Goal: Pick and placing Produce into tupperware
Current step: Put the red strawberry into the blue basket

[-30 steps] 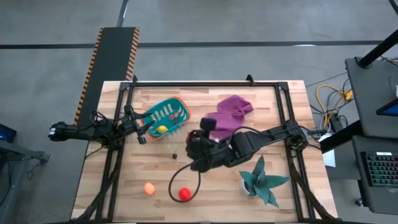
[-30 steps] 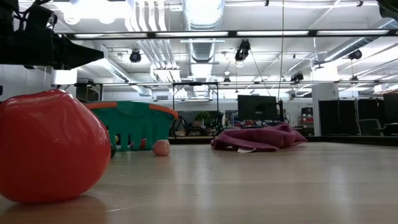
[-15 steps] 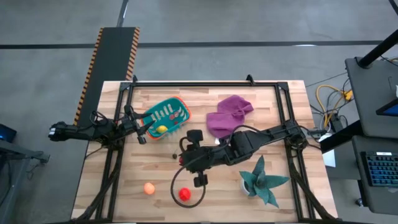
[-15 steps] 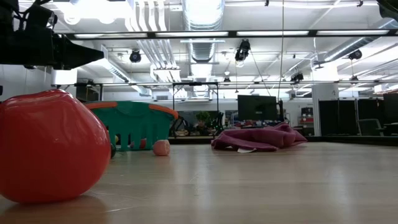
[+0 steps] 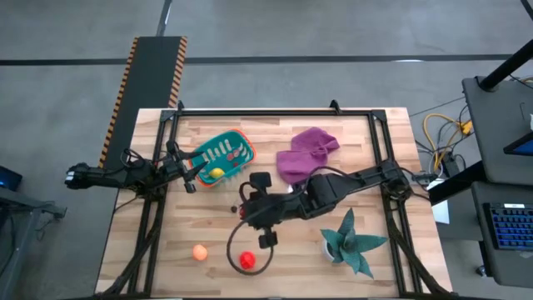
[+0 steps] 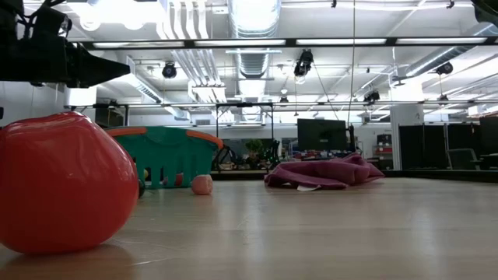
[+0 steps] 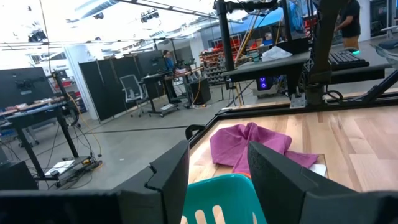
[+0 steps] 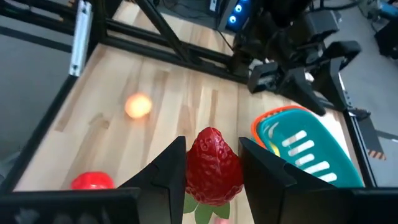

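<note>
Right claw [image 8: 211, 163]: clamped on a strawberry [image 8: 213, 166], mid-table. Left claw [image 7: 217, 171]: fingers apart, at the basket [image 5: 220, 155]'s left rim. Red ball [image 5: 246, 260], orange ball [image 5: 200, 252]: near edge.

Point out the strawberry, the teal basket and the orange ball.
strawberry [image 8: 213, 165]: right wrist view, middle of its red body, between the right gripper's fingers.
teal basket [image 5: 221, 155]: high view, on its slotted side.
orange ball [image 5: 200, 252]: high view, centre of the ball.
</note>
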Action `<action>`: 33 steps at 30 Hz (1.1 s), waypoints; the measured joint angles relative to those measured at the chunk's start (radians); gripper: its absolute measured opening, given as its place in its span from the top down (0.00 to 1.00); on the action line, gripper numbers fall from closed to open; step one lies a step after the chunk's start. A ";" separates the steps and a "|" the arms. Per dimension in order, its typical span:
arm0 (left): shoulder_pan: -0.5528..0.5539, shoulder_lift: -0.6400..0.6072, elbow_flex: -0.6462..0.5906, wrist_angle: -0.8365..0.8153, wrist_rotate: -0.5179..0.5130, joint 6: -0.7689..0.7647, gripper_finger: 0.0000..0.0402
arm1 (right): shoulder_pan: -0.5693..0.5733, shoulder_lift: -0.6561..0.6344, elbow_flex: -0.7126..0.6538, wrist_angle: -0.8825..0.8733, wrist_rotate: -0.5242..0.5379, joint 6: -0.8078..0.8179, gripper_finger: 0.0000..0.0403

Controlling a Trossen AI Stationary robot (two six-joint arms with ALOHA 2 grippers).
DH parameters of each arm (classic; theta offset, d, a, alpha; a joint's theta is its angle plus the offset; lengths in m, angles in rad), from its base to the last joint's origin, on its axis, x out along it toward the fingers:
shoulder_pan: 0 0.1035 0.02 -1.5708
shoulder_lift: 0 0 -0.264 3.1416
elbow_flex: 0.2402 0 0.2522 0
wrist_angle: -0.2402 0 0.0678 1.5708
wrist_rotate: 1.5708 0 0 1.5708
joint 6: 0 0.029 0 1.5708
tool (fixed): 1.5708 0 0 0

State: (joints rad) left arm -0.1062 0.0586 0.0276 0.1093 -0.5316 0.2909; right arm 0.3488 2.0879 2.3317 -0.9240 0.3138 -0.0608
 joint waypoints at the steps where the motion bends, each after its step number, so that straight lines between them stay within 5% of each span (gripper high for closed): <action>1: 0.000 0.000 0.000 0.000 0.000 0.000 0.62 | -0.008 0.000 -0.005 0.002 0.000 0.000 0.71; 7: 0.000 0.000 0.000 0.001 0.000 0.000 0.62 | -0.093 0.000 -0.048 0.028 -0.028 -0.045 0.71; 25: 0.000 0.004 -0.002 -0.023 0.000 -0.075 0.63 | -0.495 0.001 -0.179 0.414 -0.549 -0.103 0.71; 33: 0.000 0.001 -0.001 -0.022 -0.004 -0.046 0.63 | -0.552 0.001 -0.271 0.554 -0.562 -0.123 0.71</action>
State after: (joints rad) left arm -0.1062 0.0597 0.0263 0.0874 -0.5352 0.2453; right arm -0.2036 2.0888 2.0609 -0.3697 -0.2478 -0.1834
